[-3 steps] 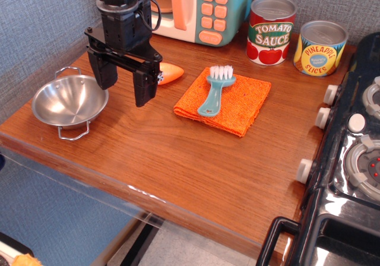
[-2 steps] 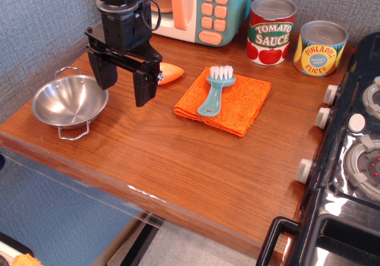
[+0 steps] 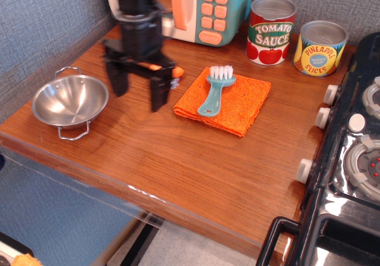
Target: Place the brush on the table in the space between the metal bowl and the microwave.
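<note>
The brush (image 3: pixel 215 90) lies on the cloth (image 3: pixel 224 100) — right of the metal bowl (image 3: pixel 69 101).

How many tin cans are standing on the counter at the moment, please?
2. The tomato sauce can stands at the back, right of the microwave; the pineapple slices can stands just right of it, near the stove. None appears hidden.
</note>
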Available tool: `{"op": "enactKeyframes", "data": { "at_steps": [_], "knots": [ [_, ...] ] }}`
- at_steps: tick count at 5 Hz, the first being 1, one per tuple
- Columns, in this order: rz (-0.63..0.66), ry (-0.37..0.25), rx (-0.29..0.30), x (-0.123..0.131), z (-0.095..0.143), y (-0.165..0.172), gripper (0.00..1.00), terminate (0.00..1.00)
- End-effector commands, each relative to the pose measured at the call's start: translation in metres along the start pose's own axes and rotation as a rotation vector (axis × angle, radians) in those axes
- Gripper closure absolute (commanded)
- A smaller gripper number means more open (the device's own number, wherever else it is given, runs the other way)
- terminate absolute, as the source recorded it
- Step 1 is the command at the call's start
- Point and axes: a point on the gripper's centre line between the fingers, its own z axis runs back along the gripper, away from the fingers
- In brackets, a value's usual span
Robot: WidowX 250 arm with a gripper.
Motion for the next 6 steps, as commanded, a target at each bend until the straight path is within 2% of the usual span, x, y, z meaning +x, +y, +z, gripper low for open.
{"op": "enactKeyframes", "data": {
  "at_steps": [1, 2, 3, 5, 6],
  "knots": [
    [0.042, -0.033, -0.029, 0.072, -0.002, -0.034, 0.0, 0.0],
    [0.045, -0.042, -0.037, 0.09, -0.003, -0.047, 0.0, 0.0],
    [0.063, -0.038, -0.065, 0.094, -0.006, -0.056, 0.0, 0.0],
    [0.066, -0.04, -0.045, 0.097, -0.016, -0.053, 0.0, 0.0],
    [0.057, -0.025, -0.019, 0.097, -0.022, -0.049, 1.0, 0.0]
  ]
}}
